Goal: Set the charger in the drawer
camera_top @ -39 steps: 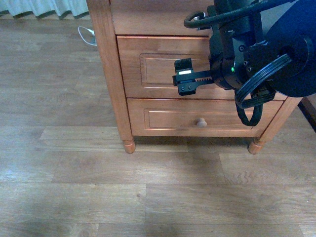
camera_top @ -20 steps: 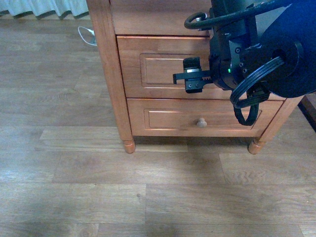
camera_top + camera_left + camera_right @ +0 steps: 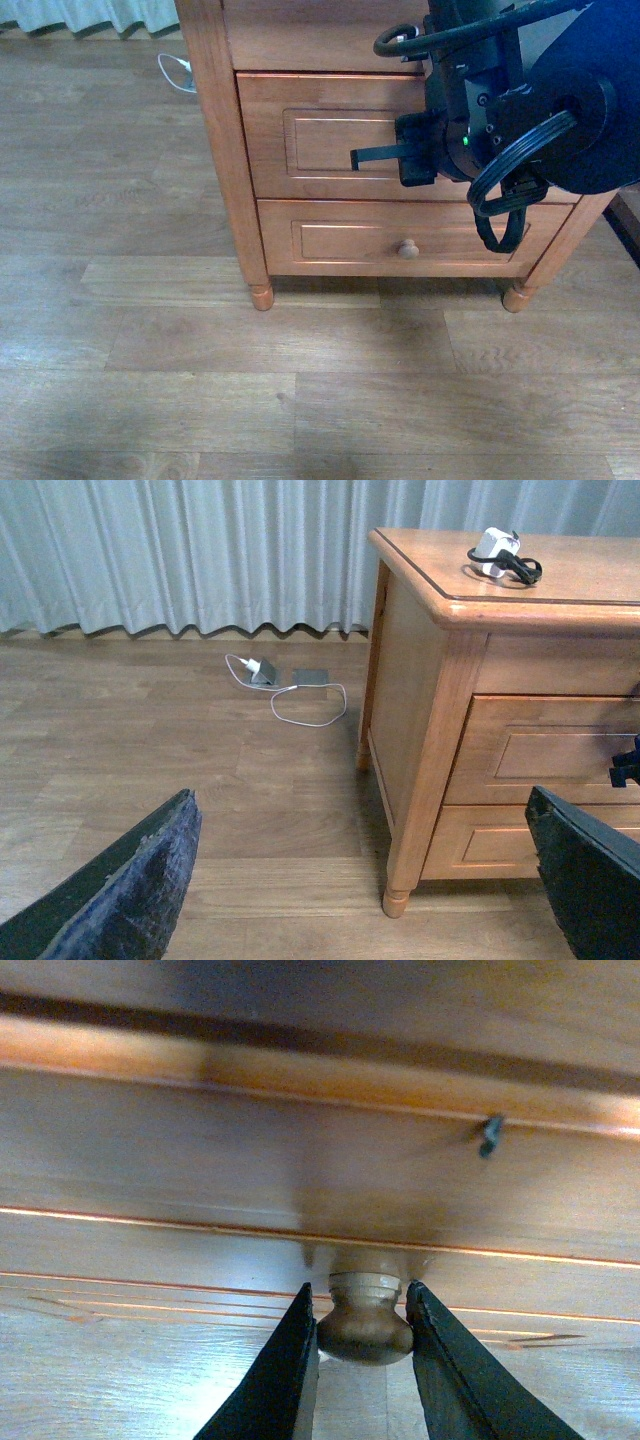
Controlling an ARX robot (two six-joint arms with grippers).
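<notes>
In the right wrist view the wood close to the lens is blurred. A small dark mark [image 3: 488, 1135] on it cannot be identified. The picture's edge cuts off the right hand [image 3: 358, 1295] behind its fingers [image 3: 290, 1370]. In the front view the right arm [image 3: 560, 100] covers the right half of the drawer [image 3: 320, 135] and all of its knob [image 3: 365, 1322]. The cabinet [image 3: 215, 150] is cut off above, and its post hides part of the white cable [image 3: 175, 72]. In the left wrist view the charger [image 3: 492, 548] is too small to show prongs. Only parts of two fingers of the left hand [image 3: 360, 795] show.
</notes>
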